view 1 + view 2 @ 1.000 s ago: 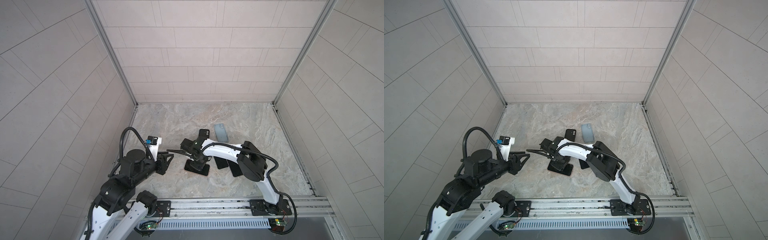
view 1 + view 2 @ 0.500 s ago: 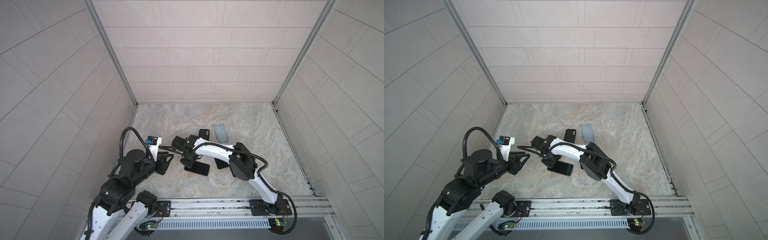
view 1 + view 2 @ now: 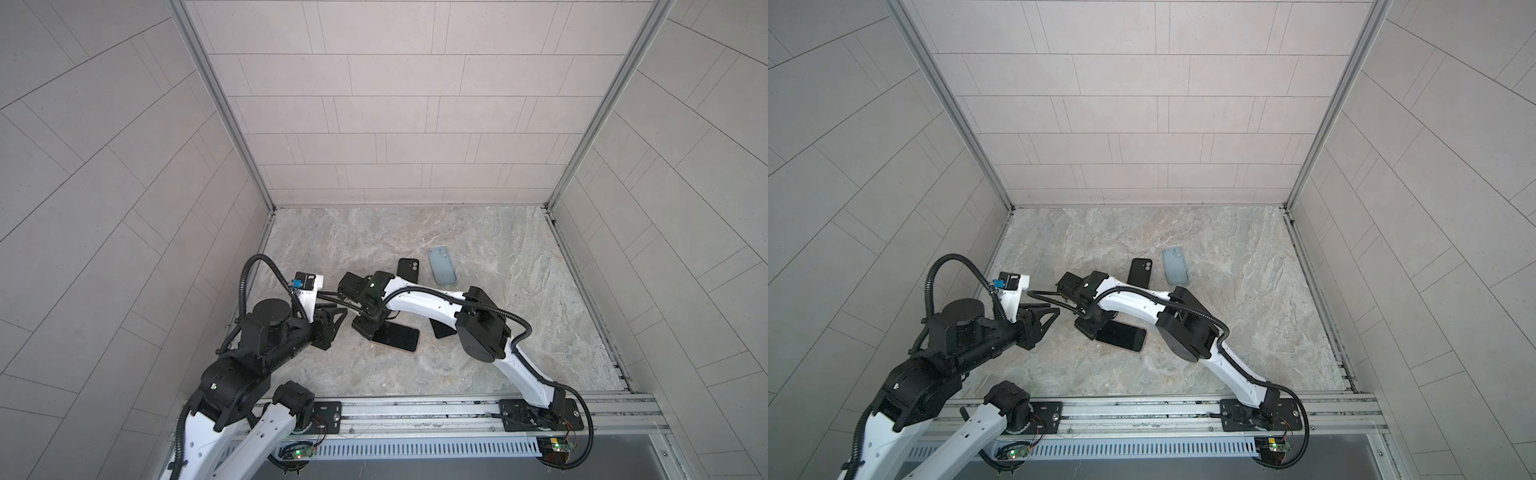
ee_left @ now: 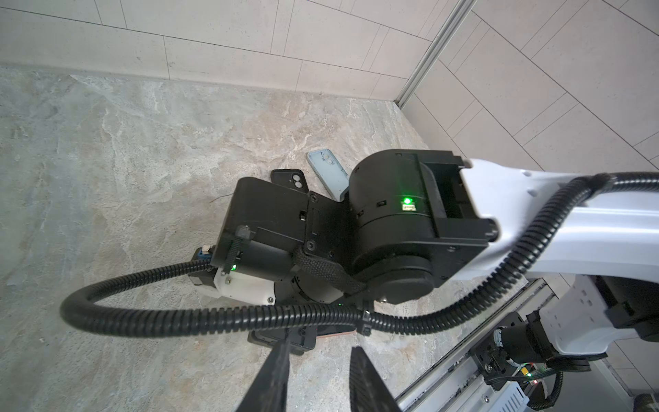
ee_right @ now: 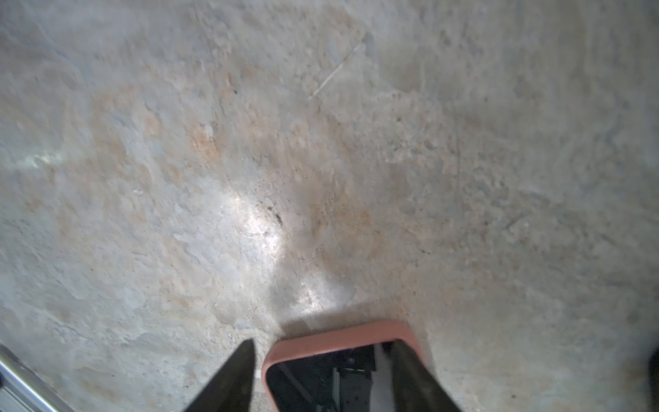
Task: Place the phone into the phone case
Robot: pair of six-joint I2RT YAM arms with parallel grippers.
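Phone [image 3: 397, 336], screen up, apparently seated in salmon case [image 5: 338, 331], on marble table [image 3: 457, 365] left of centre; right gripper [image 5: 322, 356] released, fingers [image 5: 231, 378] straddling the case's left end, seemingly to check fit; left gripper [image 4: 321, 346] empty, half-parted, standing by just left

Both arms, left arm [image 3: 203, 444] and right arm [image 3: 424, 309], are white shells between black joint housings, each trailed by a ribbed black cable conduit [image 4: 199, 317]. Black base plates [image 3: 509, 419] sit bolted at five and seven o'clock of the floor [image 3: 374, 232]. A green light [image 4: 406, 200] glows on one round motor [image 4: 388, 228]; small screws, I think, stud it.
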